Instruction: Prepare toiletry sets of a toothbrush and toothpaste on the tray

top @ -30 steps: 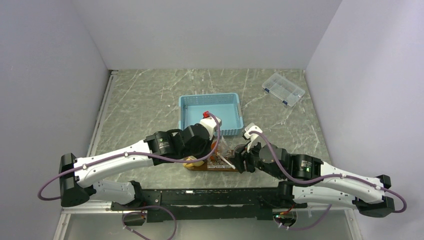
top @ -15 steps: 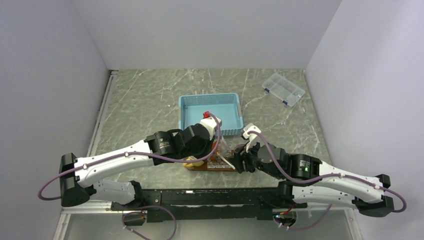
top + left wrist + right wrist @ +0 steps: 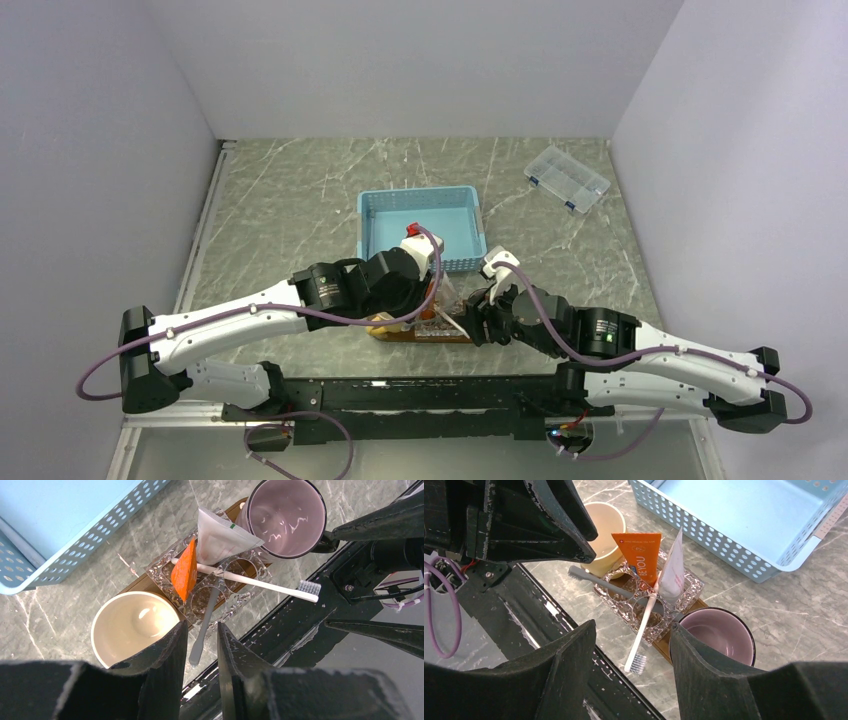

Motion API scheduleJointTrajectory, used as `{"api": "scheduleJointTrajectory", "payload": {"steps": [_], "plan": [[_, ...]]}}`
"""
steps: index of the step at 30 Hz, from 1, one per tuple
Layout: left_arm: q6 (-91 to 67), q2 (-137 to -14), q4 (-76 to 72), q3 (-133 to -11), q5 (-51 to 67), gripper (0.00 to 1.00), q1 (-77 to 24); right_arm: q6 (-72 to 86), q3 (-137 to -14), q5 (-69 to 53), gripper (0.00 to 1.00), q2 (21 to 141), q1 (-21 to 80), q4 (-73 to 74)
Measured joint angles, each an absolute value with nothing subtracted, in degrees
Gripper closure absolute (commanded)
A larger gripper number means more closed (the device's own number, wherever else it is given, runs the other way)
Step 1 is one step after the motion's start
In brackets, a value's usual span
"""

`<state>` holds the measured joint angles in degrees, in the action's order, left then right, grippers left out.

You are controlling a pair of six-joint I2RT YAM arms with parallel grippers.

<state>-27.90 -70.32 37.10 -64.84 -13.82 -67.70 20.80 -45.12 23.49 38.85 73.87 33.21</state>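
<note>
Left wrist view: a white toothbrush (image 3: 250,580) lies flat across a clear cut-glass holder (image 3: 162,571), its bristles jutting past the holder's near side.
Grey toothbrush (image 3: 206,617): also across the holder, crossing the white one.
Orange toothpaste tube (image 3: 185,571): upright in the holder.
White toothpaste tube (image 3: 220,537): upright beside the orange one.
Dark brown wooden tray (image 3: 142,586): under the holder.
Cream cup (image 3: 131,625): on the tray, just left of the holder.
Mauve cup (image 3: 285,517): just right of the holder.
Left gripper (image 3: 201,627): above the holder, fingers narrowly apart, empty.
Right gripper (image 3: 632,625): above the holder, fingers wide apart, empty.
Blue slatted plastic basket (image 3: 75,545): behind the holder.
Clear compartment box (image 3: 567,178): well away, far right.
</note>
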Motion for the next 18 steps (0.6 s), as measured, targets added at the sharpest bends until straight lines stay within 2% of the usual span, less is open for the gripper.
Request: {"api": "scheduleJointTrajectory", "payload": {"steps": [12,18], "plan": [[-27.90,-69.73,37.10,-64.84,-13.85,0.67,-67.75,20.82,-45.12,23.49,0.41,39.20,73.87,32.91],[-27.92,-69.54,37.19,-64.84,-13.89,0.61,-67.77,20.84,-45.12,23.49,0.41,39.40,73.87,32.93]]}}
